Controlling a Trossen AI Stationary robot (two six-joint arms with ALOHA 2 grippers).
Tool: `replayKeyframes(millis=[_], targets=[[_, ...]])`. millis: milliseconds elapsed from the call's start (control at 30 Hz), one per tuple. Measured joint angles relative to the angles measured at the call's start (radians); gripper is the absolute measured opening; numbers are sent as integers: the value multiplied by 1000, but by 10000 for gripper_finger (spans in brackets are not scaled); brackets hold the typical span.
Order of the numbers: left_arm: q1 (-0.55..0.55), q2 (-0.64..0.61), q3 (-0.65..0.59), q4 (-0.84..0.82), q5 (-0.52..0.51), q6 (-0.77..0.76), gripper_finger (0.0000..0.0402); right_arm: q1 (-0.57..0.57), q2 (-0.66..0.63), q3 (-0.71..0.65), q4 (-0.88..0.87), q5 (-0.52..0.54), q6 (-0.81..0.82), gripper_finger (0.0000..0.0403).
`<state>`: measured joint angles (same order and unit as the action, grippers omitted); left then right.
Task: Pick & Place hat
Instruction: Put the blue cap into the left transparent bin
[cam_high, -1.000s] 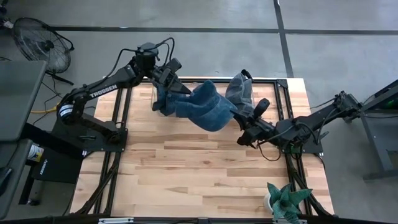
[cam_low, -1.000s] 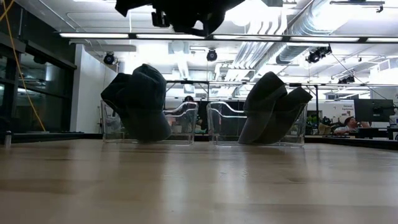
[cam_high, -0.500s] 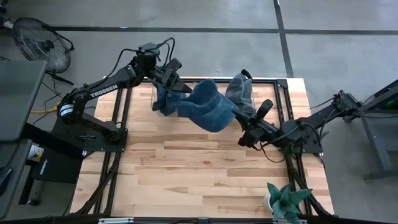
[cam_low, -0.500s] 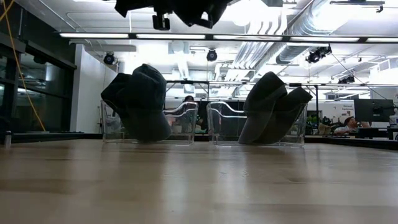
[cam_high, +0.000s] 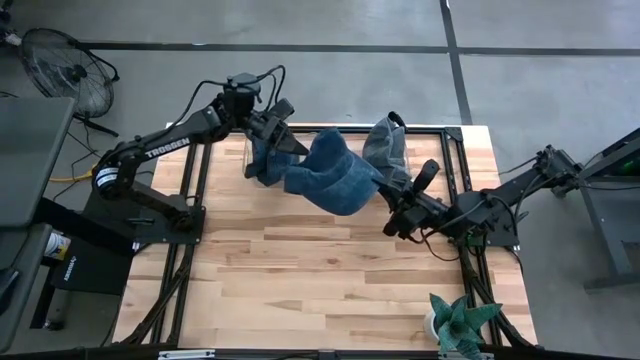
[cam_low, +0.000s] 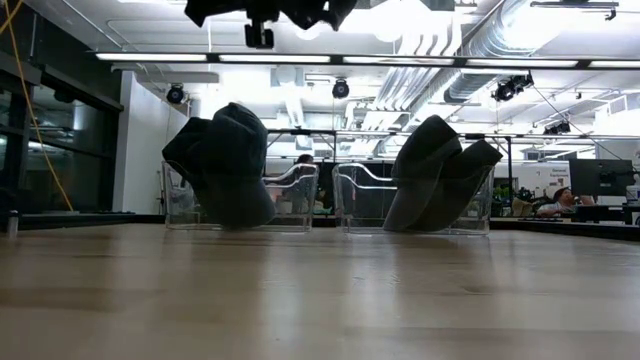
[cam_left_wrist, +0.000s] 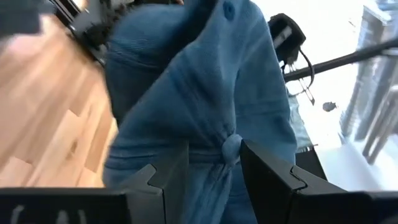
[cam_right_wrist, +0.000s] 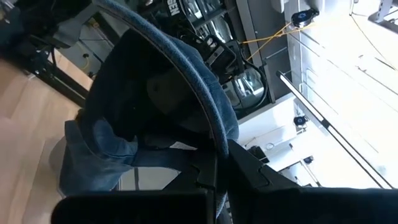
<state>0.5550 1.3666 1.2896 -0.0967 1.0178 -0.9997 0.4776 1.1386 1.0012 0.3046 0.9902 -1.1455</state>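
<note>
- We hold the blue hat (cam_high: 330, 178) aloft: left gripper (cam_left_wrist: 214, 165) is part open at its crown, right gripper (cam_right_wrist: 217, 163) pinches its brim.
- Once both grip, opposing pulls could tear one grip free.

One blue hat (cam_high: 330, 178) held aloft, two clear bins (cam_low: 412, 205), two dark hat piles (cam_low: 225, 160), two arms (cam_high: 160, 145)

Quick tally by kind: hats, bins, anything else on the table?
Hats: 3 (held blue hat, hat in left bin, hat in right bin)
Clear bins: 2 (left bin, right bin)
Green plant figure: 1
Total: 6
</note>
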Motion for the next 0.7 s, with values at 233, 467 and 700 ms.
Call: replayKeyframes(millis=[233, 467, 700], targets=[[-58, 0, 0, 64, 0, 1, 144, 2, 1, 0, 40, -3, -42, 6], [-59, 0, 0, 95, -69, 2, 162, 29, 1, 0, 37, 4, -43, 6], [-70, 0, 0, 95, -63, 0, 221, 80, 1, 0, 35, 45, -52, 6]])
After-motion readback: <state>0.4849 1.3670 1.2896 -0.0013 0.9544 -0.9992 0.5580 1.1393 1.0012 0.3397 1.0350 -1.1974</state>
